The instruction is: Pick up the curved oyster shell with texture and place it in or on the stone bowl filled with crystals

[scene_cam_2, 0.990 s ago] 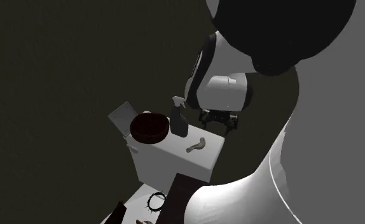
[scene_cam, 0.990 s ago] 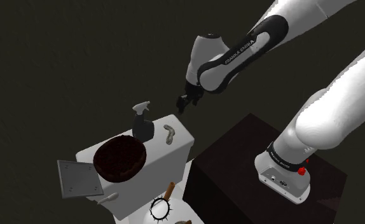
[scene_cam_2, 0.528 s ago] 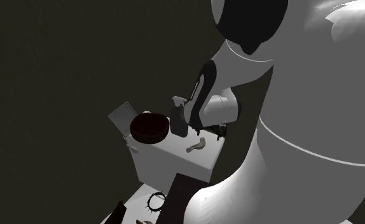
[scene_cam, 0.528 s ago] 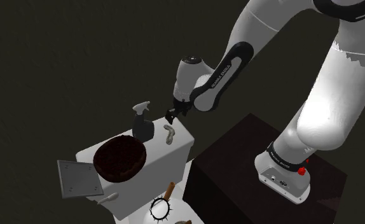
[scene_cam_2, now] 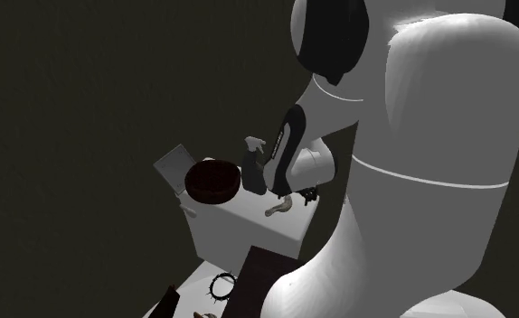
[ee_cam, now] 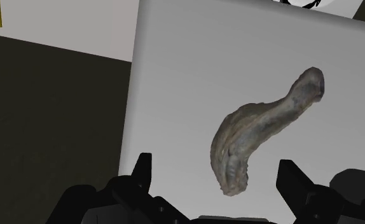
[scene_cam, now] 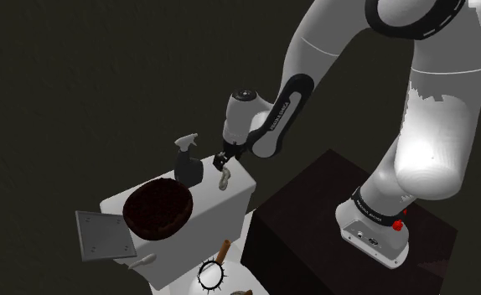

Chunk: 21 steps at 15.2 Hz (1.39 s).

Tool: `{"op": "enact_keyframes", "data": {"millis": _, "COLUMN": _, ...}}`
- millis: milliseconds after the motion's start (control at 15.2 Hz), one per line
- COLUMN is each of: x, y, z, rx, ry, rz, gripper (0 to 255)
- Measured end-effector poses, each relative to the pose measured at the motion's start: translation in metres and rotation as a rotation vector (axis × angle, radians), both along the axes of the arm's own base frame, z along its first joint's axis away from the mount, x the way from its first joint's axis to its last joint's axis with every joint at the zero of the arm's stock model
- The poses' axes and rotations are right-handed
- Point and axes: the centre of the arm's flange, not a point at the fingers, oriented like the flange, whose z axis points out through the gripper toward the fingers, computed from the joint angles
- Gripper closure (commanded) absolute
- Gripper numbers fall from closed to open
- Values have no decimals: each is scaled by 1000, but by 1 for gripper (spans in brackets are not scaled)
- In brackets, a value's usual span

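Note:
The oyster shell (ee_cam: 264, 130) is a curved, ridged grey-brown piece lying on the white top of a toilet tank (scene_cam: 239, 178). In the shoulder view the shell (scene_cam: 224, 178) lies near the tank's right end. My gripper (scene_cam: 223, 159) hangs just above it, open; in the wrist view its black fingers (ee_cam: 141, 172) stand wide apart on either side of the shell's thick end without touching it. The bowl (scene_cam: 156, 207) is round and dark, with dark reddish crystals inside, and sits on the tank's left part. In the second exterior view the bowl (scene_cam_2: 212, 180) and shell (scene_cam_2: 279, 207) are both on the tank, and the arm covers only part of the gripper.
A dark spray bottle (scene_cam: 188, 160) stands on the tank between bowl and shell, close to my gripper. A grey square plate (scene_cam: 104, 235) leans off the tank's left side. The dark stand (scene_cam: 331, 218) is at the lower right. A spiky ring (scene_cam: 211, 275) lies below the tank.
The arm has swung down and toward the shoulder view's left, bringing the gripper from well above the tank to just over the shell. The fingers have stayed open. The shell has not moved.

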Motion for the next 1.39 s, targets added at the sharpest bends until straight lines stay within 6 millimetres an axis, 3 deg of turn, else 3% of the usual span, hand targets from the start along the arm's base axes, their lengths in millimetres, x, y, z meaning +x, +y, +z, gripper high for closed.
{"op": "enact_keyframes", "data": {"millis": 132, "x": 1, "y": -1, "z": -11, "rx": 0, "ry": 0, "rz": 0, "gripper": 0}}
{"op": "enact_keyframes", "data": {"millis": 528, "x": 1, "y": 0, "z": -14, "rx": 0, "ry": 0, "rz": 0, "gripper": 0}}
{"op": "enact_keyframes", "data": {"millis": 594, "x": 1, "y": 0, "z": -14, "rx": 0, "ry": 0, "rz": 0, "gripper": 255}}
{"op": "enact_keyframes", "data": {"millis": 726, "x": 4, "y": 7, "z": -9, "rx": 21, "ry": -28, "rz": 11, "gripper": 255}}
{"op": "enact_keyframes", "data": {"millis": 1386, "x": 4, "y": 4, "z": -2, "rx": 12, "ry": -20, "rz": 7, "gripper": 255}}
